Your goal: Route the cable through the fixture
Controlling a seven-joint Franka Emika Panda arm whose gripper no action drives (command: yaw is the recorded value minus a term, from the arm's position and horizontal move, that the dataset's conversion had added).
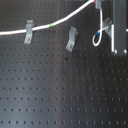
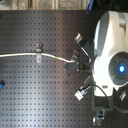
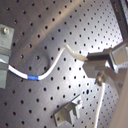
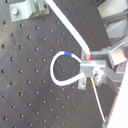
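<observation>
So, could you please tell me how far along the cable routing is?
Done: the cable already lies in two clips. In hand: the gripper is shut on the cable near its red mark. Left: a third clip is empty, with the cable passing above it in the first exterior view.

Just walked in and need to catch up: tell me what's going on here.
A robot arm is threading a white cable across a black pegboard. Its gripper is shut on the cable near the red mark, with a slack loop below that runs on to another clip. In the first exterior view, the cable already passes the clip on the left, while a third clip stands under it, not yet threaded.
</observation>
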